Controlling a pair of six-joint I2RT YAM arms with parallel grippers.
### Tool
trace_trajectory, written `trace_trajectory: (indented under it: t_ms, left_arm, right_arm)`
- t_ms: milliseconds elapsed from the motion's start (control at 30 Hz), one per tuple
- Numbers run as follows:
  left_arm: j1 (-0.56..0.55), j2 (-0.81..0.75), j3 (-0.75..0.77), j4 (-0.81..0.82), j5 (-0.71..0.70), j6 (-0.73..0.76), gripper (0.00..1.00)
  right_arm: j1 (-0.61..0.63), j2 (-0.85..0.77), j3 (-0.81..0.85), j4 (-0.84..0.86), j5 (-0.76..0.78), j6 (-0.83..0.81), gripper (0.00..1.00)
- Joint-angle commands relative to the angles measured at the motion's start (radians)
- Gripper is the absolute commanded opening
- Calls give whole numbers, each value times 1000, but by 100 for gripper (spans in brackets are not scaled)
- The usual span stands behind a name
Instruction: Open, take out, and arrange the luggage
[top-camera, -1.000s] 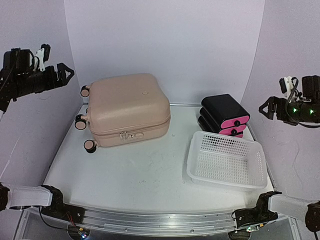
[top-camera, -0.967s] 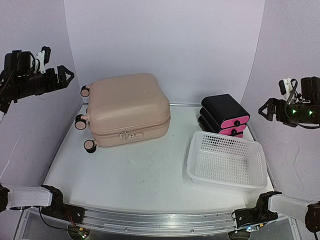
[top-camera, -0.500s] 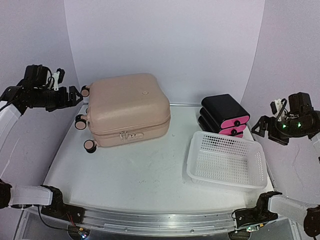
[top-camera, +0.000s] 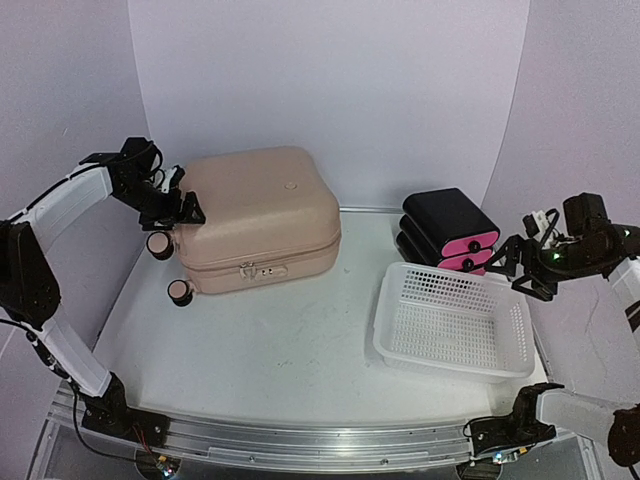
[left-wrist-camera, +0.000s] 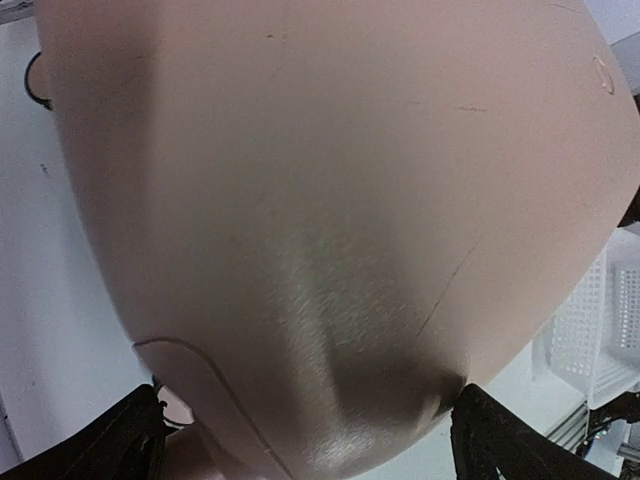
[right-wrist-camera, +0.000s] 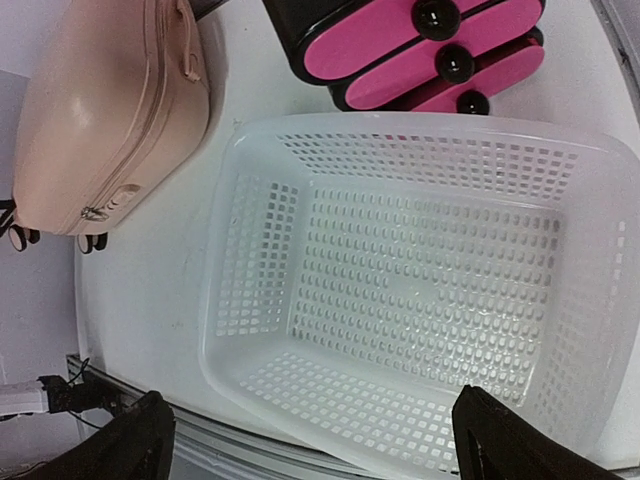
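Note:
The luggage (top-camera: 255, 215) is a pale pink hard-shell case lying flat and zipped shut at the back left of the table, its wheels (top-camera: 179, 291) pointing left. My left gripper (top-camera: 175, 205) is open at the case's upper left corner. In the left wrist view the pink shell (left-wrist-camera: 320, 200) fills the frame, and a rounded corner sits between the wide-apart fingertips (left-wrist-camera: 125, 440) of the left gripper (left-wrist-camera: 310, 448). My right gripper (top-camera: 518, 268) hangs open over the right side of the table, holding nothing. In the right wrist view the luggage (right-wrist-camera: 100, 110) lies far from the right gripper (right-wrist-camera: 318, 445).
A white perforated basket (top-camera: 512, 318) (right-wrist-camera: 250, 170) sits empty at the right, under the right gripper. Behind it stands a black-and-pink stacked drawer box (top-camera: 450, 230) (right-wrist-camera: 420, 40). White walls close in the back and sides. The table's metal front rail (top-camera: 300, 445) runs along the near edge.
Both arms came down from high at the sides. The left gripper swung in to the luggage's left corner; the right moved down and inward to the basket's right edge. Both stayed open.

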Motion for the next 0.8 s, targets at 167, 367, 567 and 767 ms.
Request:
trace_trajectory:
  t_ms: [167,367,567,767]
  left_arm:
    - [-5,75,50,-26,92,68,100]
    - [-37,45,-53,-27,150,74,99]
    - [-91,-38,-173,-28,183,61,94]
    - [-133,-111,-247,-27,239,24,85]
  right_arm:
    - [15,19,-22,186,-187,99,98]
    - [158,84,49,243,-130,115,98]
    - [405,234,124,337,-9,120,98]
    - [679,443,210,434,124,106,98]
